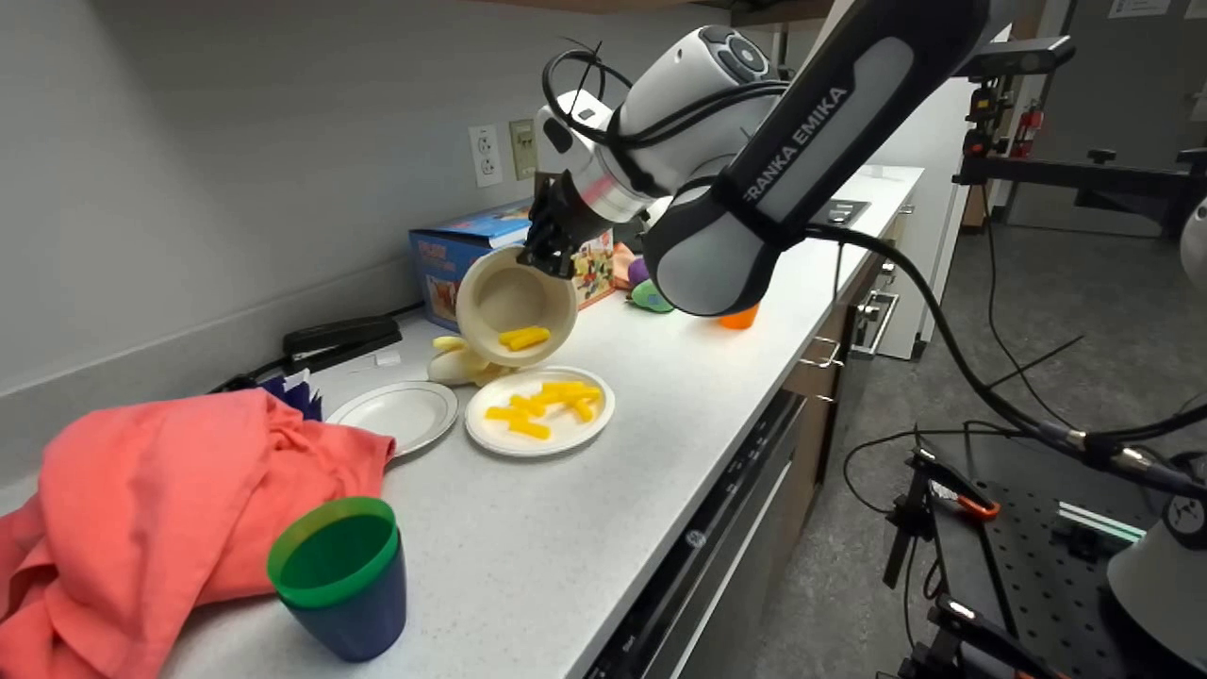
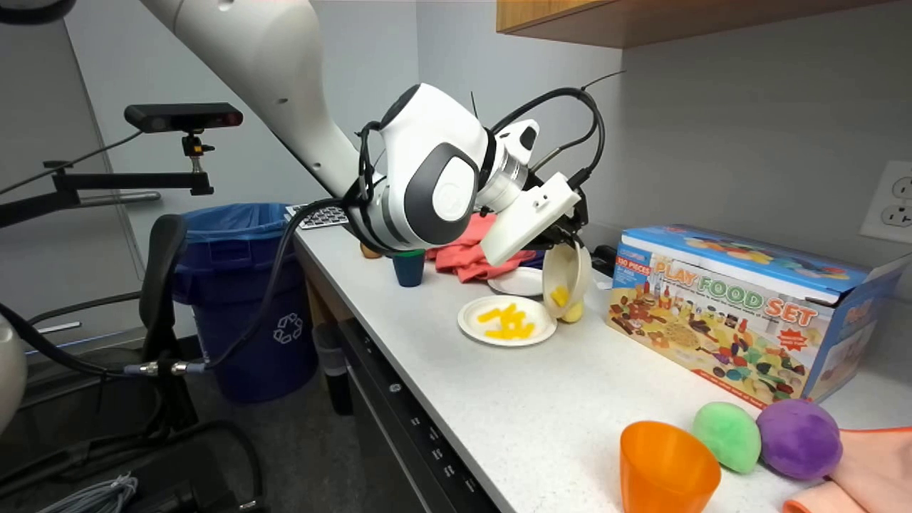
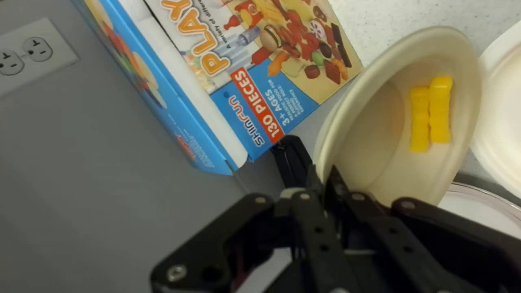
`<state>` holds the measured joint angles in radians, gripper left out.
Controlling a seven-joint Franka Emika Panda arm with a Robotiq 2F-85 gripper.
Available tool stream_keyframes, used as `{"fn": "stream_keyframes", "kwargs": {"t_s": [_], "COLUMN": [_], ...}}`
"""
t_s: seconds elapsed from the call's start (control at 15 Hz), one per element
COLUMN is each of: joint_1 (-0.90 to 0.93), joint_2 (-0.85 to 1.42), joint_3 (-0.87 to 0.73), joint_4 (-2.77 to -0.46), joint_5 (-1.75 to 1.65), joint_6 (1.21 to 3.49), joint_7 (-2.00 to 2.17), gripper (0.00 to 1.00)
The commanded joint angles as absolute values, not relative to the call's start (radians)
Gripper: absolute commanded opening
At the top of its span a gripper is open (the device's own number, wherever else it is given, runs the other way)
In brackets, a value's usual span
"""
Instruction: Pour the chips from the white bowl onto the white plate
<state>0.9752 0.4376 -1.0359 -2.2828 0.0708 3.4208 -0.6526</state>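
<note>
opposed exterior views, white plate point(image 1: 570, 436) between

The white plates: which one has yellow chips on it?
The plate farther from the coral cloth. Yellow chips lie on it; the other plate, by the cloth, shows none.

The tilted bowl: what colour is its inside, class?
Plain cream; the bowl shows its inside best in the wrist view.

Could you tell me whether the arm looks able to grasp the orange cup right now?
Probably not: its tool is holding the bowl, with two chips inside, away from the cup.
</note>
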Motion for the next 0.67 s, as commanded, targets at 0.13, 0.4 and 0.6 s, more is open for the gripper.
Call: {"fn": "stream_keyframes", "kwargs": {"t_s": [0.13,0.4,0.6], "joint_1": [1.096,1.135,1.126], "joint_2": [0.543,0.556,0.507], "joint_3": [-1.169,-1.205,-1.173], "joint_4": [-2.279,-2.287,-2.297], "joint_5": [0.127,0.118,0.098], "joint_6": [3.445,3.409,3.365], "joint_7": [-0.655,-0.655,-0.644], "gripper": [0.01,0.01,0.01]}}
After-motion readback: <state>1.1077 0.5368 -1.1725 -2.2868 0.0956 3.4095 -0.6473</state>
